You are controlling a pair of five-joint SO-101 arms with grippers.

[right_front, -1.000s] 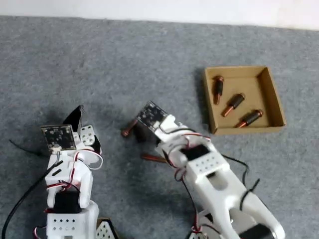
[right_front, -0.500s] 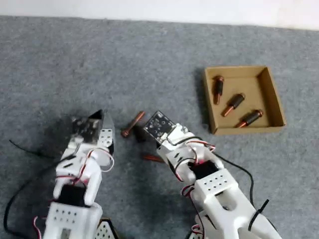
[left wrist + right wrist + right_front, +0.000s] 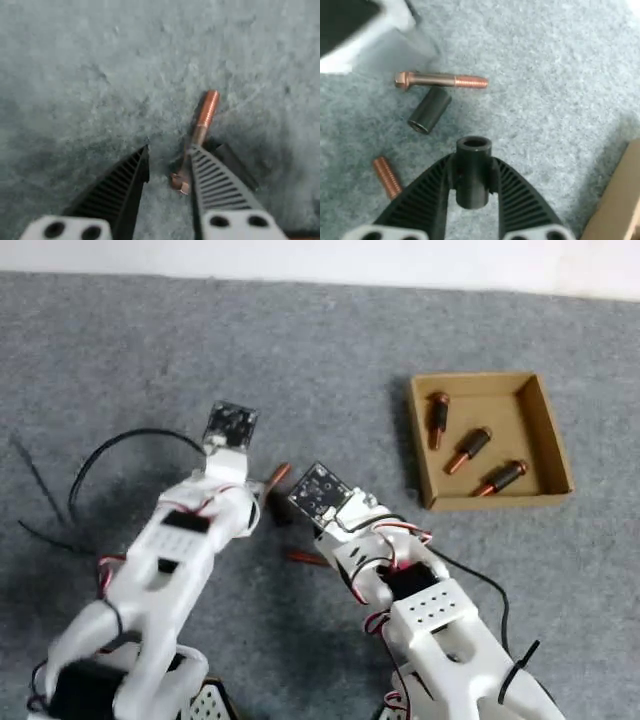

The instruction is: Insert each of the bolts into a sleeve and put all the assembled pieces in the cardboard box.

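Reaching forward over the last half second, the left arm has brought the left claw (image 3: 169, 150) out to the bolt (image 3: 202, 116) in the middle of the worktop (image 3: 150, 350). Its jaws stand open, with the bolt's head just beside one finger. The right claw (image 3: 471, 162) is clamped on a black sleeve (image 3: 472, 187), close to a loose sleeve (image 3: 430, 111) that lies beside that bolt. A second bolt (image 3: 387, 177) lies nearer. At far right, the cardboard box (image 3: 487, 383) holds three assembled pieces (image 3: 468, 449).
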